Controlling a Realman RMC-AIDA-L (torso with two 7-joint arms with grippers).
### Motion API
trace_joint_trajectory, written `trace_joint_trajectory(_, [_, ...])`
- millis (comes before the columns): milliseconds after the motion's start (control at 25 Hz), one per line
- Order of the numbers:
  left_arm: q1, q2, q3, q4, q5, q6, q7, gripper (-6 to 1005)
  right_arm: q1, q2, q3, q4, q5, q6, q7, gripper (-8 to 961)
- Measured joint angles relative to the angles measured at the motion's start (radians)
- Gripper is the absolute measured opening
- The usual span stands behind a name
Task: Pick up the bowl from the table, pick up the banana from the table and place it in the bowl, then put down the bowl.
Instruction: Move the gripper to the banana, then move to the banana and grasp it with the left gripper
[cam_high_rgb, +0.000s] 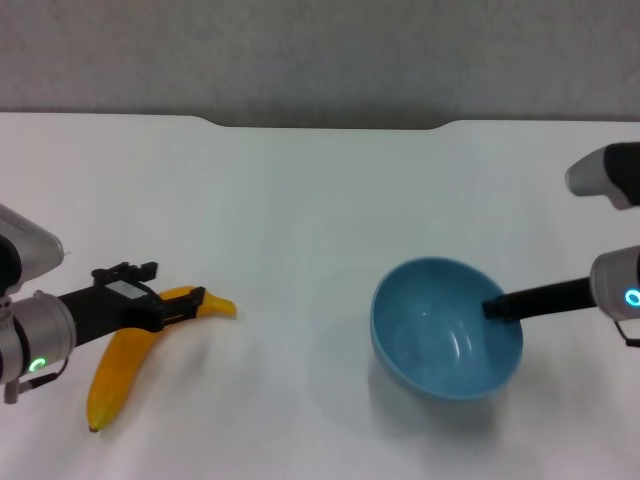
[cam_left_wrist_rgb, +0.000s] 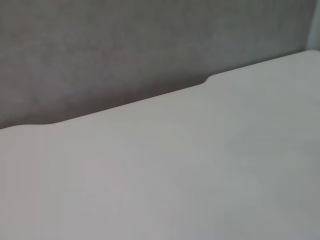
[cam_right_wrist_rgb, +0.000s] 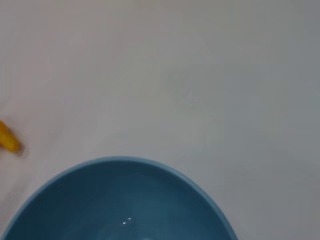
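Note:
The light-blue bowl (cam_high_rgb: 447, 328) is at the right of the white table (cam_high_rgb: 300, 200), slightly tilted, with a shadow under it. My right gripper (cam_high_rgb: 497, 308) is shut on the bowl's right rim, one black finger inside the rim. The bowl's inside fills the bottom of the right wrist view (cam_right_wrist_rgb: 120, 200). The yellow banana (cam_high_rgb: 120, 375) lies at the front left. My left gripper (cam_high_rgb: 172, 284) is open at the banana's far half: one finger lies over the banana and the other stands beyond it. The banana's tip shows in the right wrist view (cam_right_wrist_rgb: 7, 140).
The table's far edge has a shallow dark notch (cam_high_rgb: 320, 124) against a grey wall (cam_high_rgb: 320, 50). The left wrist view shows only the bare tabletop (cam_left_wrist_rgb: 200, 175) and that notched edge (cam_left_wrist_rgb: 125, 102).

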Motion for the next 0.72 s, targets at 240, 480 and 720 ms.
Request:
trace_joint_trajectory(240, [0.006, -0.013, -0.017, 0.012, 0.021, 0.067, 0.041, 807, -0.028, 0.0, -0.001, 0.071, -0.006, 0.017, 0.021, 34])
trace_joint_trajectory(480, [0.003, -0.017, -0.017, 0.035, 0.07, 0.107, 0.033, 806, -0.035, 0.0, 0.0, 0.097, -0.007, 0.028, 0.022, 34])
trace_joint_trajectory(720, [-0.002, -0.02, -0.016, 0.05, 0.079, 0.125, 0.021, 804, -0.037, 0.0, -0.001, 0.1, -0.008, 0.028, 0.023, 34])
